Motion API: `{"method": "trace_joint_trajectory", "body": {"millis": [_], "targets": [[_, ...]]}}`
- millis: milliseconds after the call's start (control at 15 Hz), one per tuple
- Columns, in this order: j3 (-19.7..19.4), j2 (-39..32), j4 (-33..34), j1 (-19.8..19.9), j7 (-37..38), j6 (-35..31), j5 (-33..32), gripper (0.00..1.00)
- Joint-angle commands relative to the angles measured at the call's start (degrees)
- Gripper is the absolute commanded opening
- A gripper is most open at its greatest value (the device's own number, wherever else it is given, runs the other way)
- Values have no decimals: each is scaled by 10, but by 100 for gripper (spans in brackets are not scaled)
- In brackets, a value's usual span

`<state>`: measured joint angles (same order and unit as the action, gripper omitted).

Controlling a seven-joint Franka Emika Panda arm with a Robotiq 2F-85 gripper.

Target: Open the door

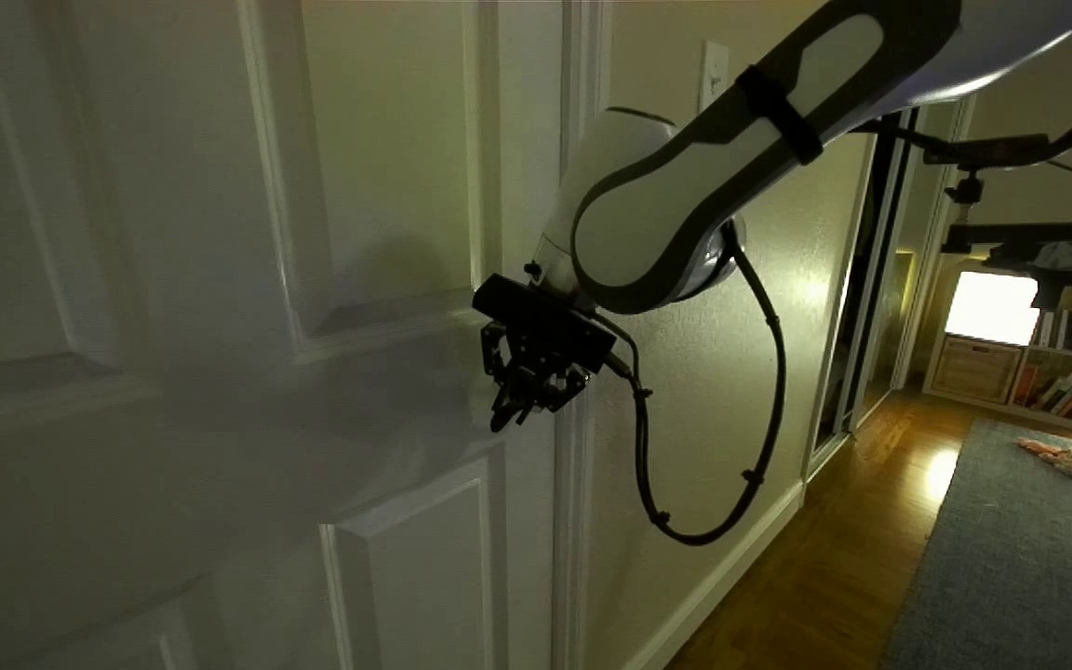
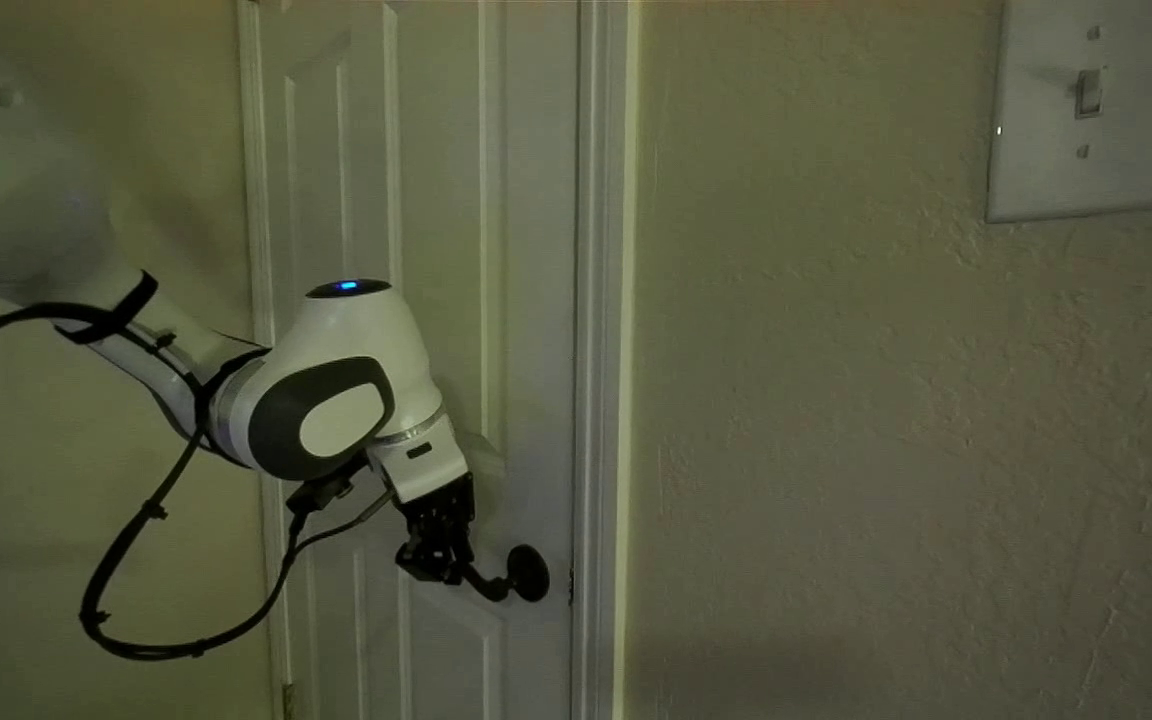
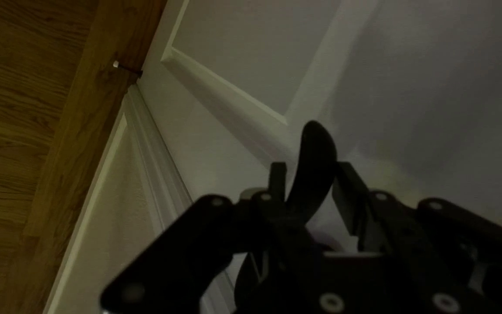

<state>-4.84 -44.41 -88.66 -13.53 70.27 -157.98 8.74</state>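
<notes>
The white panelled door stands in its frame and looks shut in both exterior views point(image 1: 387, 158) point(image 2: 446, 250). Its dark lever handle point(image 2: 488, 586) reaches sideways from a round plate near the door's edge. My gripper point(image 2: 453, 572) is at the free end of the lever, wrist tilted downward. In the wrist view the curved lever point(image 3: 314, 161) passes between the narrowed fingers point(image 3: 307, 179) and appears to touch both. A slim gap shows beside the left fingertip. In an exterior view the dark gripper point(image 1: 527, 395) hides most of the handle.
White door trim point(image 2: 601, 330) borders the door, with a textured wall and a light switch point(image 2: 1088, 95) beside it. A cable loop point(image 1: 773, 400) hangs below the arm. Sliding closet doors point(image 1: 917, 242), a bookshelf point(image 1: 1025, 372) and a grey rug point(image 1: 1011, 558) lie farther off.
</notes>
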Motion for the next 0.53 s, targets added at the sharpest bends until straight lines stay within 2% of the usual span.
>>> {"method": "trace_joint_trajectory", "body": {"millis": [0, 267, 467], "targets": [[-4, -44, 20, 2, 7, 18, 1, 12], [-12, -72, 19, 4, 7, 22, 0, 12], [-13, -52, -19, 1, 7, 15, 3, 12]]}}
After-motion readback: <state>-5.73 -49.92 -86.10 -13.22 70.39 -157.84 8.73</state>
